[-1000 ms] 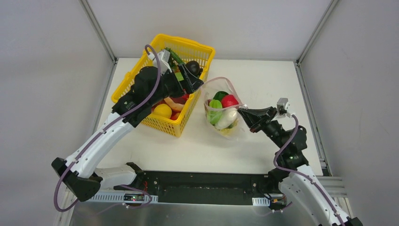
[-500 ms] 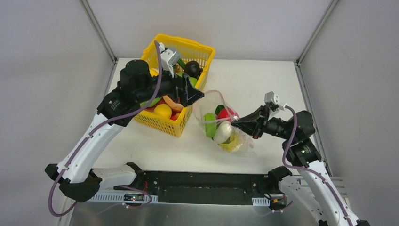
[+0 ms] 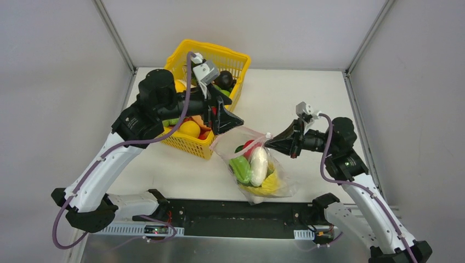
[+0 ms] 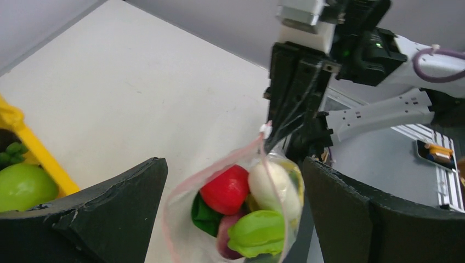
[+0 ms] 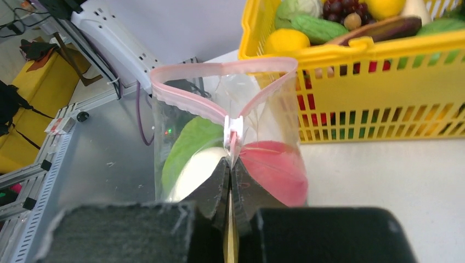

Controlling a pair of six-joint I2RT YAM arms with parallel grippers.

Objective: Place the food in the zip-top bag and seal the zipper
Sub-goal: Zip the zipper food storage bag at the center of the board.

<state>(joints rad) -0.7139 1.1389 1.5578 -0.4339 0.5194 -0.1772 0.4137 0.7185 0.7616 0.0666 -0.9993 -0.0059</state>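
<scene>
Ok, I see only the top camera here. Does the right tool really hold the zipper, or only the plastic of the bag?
Observer: In the right wrist view the right tool is shut on the pink zipper strip, right beside the white slider.
Operator: Is the mouth closed?
Observer: No. Beyond the slider the two strips stand apart in a wide loop.
Operator: And does the left tool hold the bag?
Observer: No. In the left wrist view the left tool is open wide. The zip-top bag hangs beyond its fingers, and neither finger is closed on it.
</scene>
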